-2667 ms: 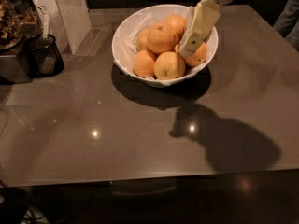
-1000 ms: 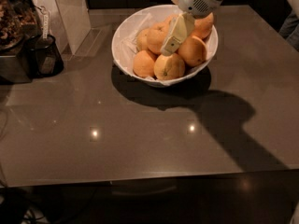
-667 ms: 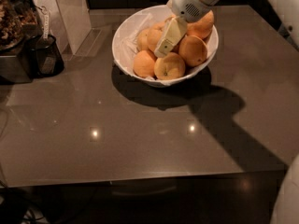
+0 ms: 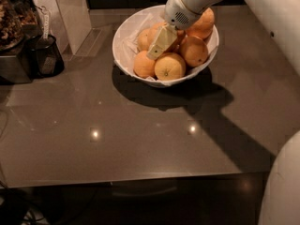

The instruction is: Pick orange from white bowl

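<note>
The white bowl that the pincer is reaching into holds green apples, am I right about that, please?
Not quite. The camera view shows the white bowl holding oranges, not green apples. The rest is right: the pincer is down inside the bowl, among the fruit.

Dim warm light — glare spots on the table (image 4: 61,125), dark shadow beside the white bowl (image 4: 117,37) from the arm.

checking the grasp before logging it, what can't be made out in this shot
- Camera view: the pincer sits low in the white bowl; its own body hides whether it touches the front orange.
- The back oranges are partly covered by the arm.
- The dark appliance at left is cut by the frame edge.
</note>
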Tool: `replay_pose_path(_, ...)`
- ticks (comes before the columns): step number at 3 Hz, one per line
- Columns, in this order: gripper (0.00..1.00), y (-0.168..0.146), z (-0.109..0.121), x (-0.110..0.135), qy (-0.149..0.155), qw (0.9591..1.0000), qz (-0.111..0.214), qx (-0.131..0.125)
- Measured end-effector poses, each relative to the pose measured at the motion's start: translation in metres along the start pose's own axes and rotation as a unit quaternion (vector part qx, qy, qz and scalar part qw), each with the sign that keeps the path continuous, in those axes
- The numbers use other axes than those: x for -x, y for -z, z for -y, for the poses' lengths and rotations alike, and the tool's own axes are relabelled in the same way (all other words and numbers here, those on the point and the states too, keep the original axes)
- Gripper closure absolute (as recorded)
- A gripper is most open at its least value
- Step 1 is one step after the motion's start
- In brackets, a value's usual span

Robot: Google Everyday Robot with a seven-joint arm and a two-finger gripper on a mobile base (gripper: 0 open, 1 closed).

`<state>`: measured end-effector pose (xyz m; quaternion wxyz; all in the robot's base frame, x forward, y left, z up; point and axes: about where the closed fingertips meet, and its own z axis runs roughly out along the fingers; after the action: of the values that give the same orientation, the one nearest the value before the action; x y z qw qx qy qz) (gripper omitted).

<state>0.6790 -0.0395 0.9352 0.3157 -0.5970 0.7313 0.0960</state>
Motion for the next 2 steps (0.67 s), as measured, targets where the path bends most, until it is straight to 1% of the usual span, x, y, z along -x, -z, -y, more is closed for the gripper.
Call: replay_pose_path(2, 0.65, -0.0002, 0.0000, 0.0000, 0.000, 1.0000, 0.000, 0.000)
